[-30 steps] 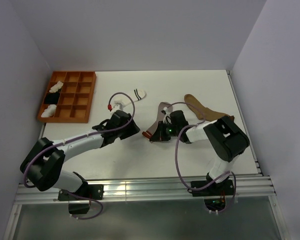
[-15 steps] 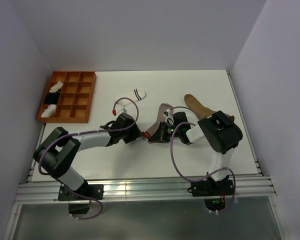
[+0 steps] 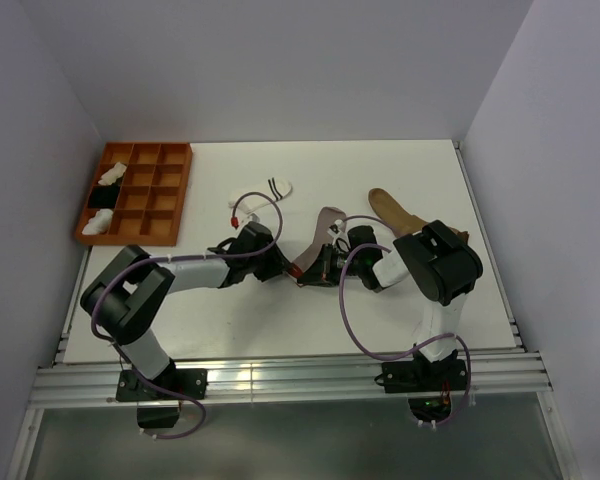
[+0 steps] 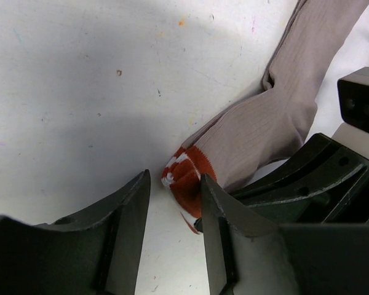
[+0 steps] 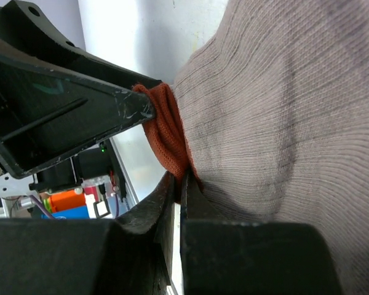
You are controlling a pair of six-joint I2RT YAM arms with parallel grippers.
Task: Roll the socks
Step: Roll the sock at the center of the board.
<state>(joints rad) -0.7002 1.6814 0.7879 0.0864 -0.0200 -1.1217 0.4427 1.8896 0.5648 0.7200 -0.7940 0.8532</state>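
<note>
The grey sock (image 3: 326,224) lies mid-table, its white-marked red cuff (image 4: 186,182) at its near end. My right gripper (image 3: 314,268) is shut on that cuff (image 5: 163,136), pinching the fabric between closed fingertips. My left gripper (image 3: 281,267) is open and faces it from the left. The cuff sits between its jaws and touches the right finger (image 4: 224,215). The grey leg (image 4: 267,120) runs up and right. The short white sock with dark stripes (image 3: 278,186) lies behind. The tan-brown sock (image 3: 392,209) lies at the right, its dark toe behind the right arm.
An orange compartment tray (image 3: 166,190) stands at the back left, holding white sock bundles (image 3: 111,175) and a black bundle (image 3: 101,197). Walls close in on the left, back and right. A metal rail (image 3: 290,378) runs along the near edge.
My left arm has swung right and forward, bringing its open gripper down around the cuff. The right gripper has stayed shut on the cuff with little movement.
</note>
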